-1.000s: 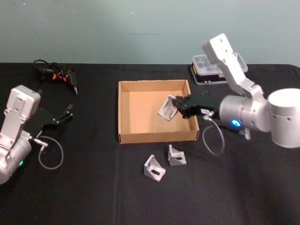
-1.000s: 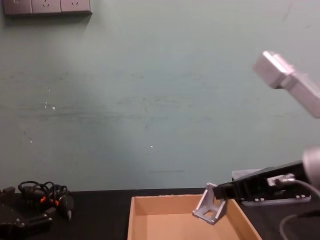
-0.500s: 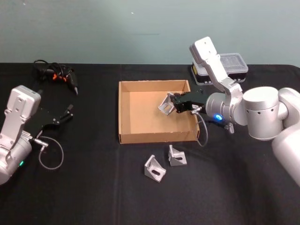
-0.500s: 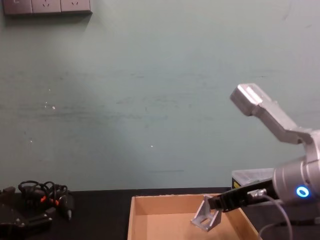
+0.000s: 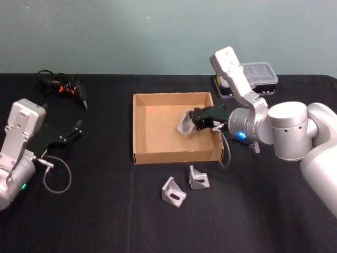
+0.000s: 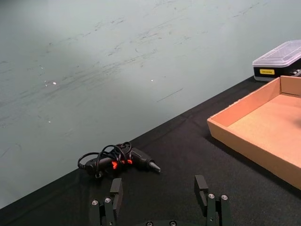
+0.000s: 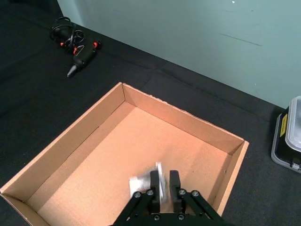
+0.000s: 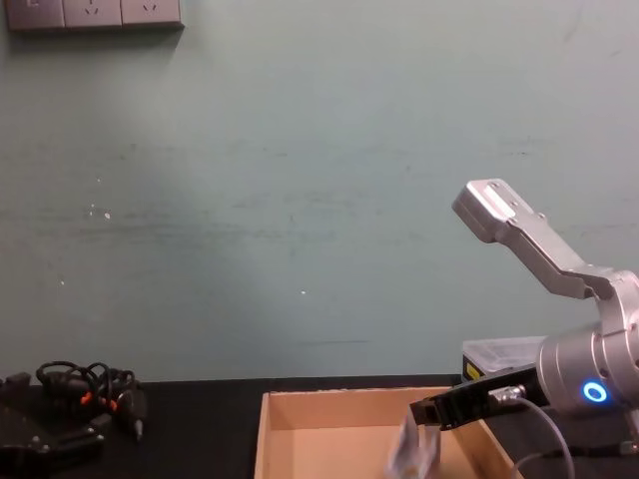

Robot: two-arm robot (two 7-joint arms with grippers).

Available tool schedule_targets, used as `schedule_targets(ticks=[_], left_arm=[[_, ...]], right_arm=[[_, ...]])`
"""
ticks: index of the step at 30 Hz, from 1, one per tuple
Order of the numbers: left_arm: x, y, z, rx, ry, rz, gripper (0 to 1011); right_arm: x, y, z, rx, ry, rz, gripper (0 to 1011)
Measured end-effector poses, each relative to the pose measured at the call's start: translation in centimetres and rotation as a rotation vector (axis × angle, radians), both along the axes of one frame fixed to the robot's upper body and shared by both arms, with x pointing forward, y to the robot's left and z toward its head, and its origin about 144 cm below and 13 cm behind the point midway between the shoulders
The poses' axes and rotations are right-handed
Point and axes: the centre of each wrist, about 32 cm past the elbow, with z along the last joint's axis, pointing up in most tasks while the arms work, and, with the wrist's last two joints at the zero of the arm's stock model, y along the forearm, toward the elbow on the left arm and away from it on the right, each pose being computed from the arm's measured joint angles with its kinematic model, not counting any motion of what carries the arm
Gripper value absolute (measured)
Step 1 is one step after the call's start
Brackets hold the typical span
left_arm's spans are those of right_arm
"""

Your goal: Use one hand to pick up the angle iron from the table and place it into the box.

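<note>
1. My right gripper (image 7: 164, 175) hangs over the box (image 7: 183, 121), fingers slightly parted.
2. The angle iron (image 7: 141, 183) shows blurred, just beside one finger, above the box floor.
3. On the table (image 7: 28, 84) I see a corded black tool (image 7: 79, 55) and a clear-lidded case (image 7: 289, 136).

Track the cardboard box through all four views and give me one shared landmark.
Head view: box mid-frame, right gripper over it.
Left wrist view: box beyond the left gripper.
Right wrist view: box directly under the right gripper.
Chest view: box at the bottom edge, centre-right.
Shared landmark: the black corded tool, off the box's far left corner.
</note>
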Motion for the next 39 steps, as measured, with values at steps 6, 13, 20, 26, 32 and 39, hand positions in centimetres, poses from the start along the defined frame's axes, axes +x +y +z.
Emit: schedule_targets(ticks=[6,13,20,26,32,39], left_arm=[[0.0,0.0,0.0,0.000,0.000,0.000,1000],[0.0,0.0,0.0,0.000,0.000,0.000,1000],[0.0,0.0,0.0,0.000,0.000,0.000,1000],[0.0,0.0,0.0,0.000,0.000,0.000,1000],[0.0,0.0,0.0,0.000,0.000,0.000,1000],[0.0,0.0,0.0,0.000,0.000,0.000,1000]], right_arm=[[0.0,0.0,0.1,0.001,0.001,0.001,313],[-0.1,-0.1,0.1,0.002,0.001,0.001,531],[-0.1,-0.1,0.1,0.003,0.002,0.002,756],[-0.1,-0.1,0.1,0.004,0.002,0.002,932],[-0.8,-1.0,0.3,0.011,-0.008,0.047,1003],[-2.8,-3.4,1.0,0.052,-0.008,0.106,1003]])
